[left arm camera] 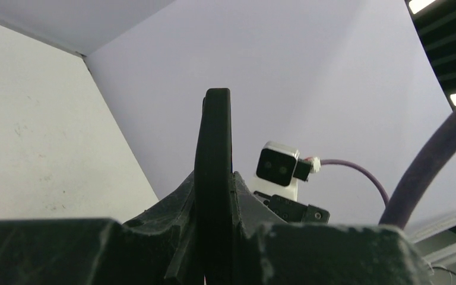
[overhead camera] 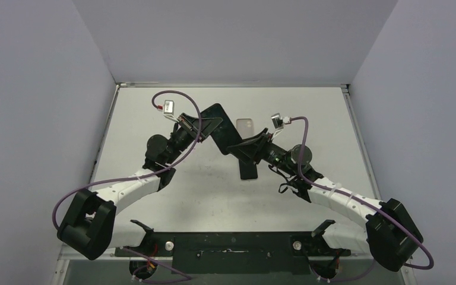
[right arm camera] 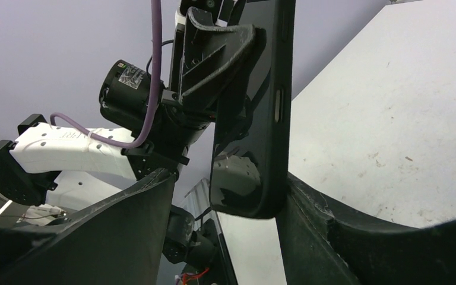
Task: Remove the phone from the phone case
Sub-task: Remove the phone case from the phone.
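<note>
My two arms: white shells, black joints, purple cables.

Each arm wears a white plastic forearm shell (overhead camera: 127, 187) between chunky black joint housings (overhead camera: 86, 222). A thick purple cable (overhead camera: 181, 95), pinned by a white zip tie (overhead camera: 139, 176), runs to a small white-and-silver wrist camera box (overhead camera: 168, 107). My left claw (overhead camera: 211, 126) and right claw (right arm camera: 230, 179) are matte black with ribbed, wedge-shaped fingers (right arm camera: 124, 225). My left wrist motor carries a white printed label (right arm camera: 132, 74). A black base plate (overhead camera: 231, 252) with two round silver screws (overhead camera: 169, 244) joins both arms.
</note>
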`<state>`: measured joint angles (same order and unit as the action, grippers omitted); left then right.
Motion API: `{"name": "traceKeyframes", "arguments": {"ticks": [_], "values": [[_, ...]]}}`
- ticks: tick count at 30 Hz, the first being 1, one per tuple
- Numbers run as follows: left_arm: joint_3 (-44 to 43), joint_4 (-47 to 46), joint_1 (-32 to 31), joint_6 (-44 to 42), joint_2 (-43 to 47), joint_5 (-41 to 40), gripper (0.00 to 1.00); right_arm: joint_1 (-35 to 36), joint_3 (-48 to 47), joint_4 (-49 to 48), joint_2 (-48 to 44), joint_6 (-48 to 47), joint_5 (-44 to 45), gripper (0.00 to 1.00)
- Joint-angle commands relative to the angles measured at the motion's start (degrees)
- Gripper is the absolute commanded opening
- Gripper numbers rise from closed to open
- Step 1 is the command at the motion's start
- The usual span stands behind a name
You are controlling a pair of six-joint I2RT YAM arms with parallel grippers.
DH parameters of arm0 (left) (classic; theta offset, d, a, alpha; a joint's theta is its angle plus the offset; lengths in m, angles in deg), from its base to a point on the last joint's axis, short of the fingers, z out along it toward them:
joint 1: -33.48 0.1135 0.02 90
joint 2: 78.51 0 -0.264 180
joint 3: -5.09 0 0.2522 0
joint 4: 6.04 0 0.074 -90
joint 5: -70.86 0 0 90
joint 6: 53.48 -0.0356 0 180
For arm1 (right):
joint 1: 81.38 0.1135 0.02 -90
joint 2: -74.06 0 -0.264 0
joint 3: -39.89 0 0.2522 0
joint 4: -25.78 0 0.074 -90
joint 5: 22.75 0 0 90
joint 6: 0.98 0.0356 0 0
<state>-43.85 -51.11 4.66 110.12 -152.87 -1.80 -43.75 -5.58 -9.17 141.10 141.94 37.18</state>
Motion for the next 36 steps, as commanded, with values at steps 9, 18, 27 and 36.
{"name": "traceKeyframes", "arguments": {"ticks": [9, 18, 27, 36], "values": [[-0.46, -2.99, -3.54, 4.61, 3.09, -16.79, 0.0, 2.63, 1.46, -5.12, 0.02, -1.24, 2.08, 0.56], [1.21, -3.48, -5.28, 9.11, 3.3, -19.48, 0.0, 2.54, 0.41, -10.45, 2.54, -0.07, 1.24, 0.44], [1.99, 3.66, -5.46, 14.42, 5.89, -20.88, 0.0, 2.36, -0.35, -12.64, 4.11, -2.42, -0.13, 0.23], [-0.35, 16.13, -5.0, 19.07, 7.32, -17.35, 0.0, 2.2, -1.0, -10.32, 4.7, -16.22, -6.58, 0.04]]}}
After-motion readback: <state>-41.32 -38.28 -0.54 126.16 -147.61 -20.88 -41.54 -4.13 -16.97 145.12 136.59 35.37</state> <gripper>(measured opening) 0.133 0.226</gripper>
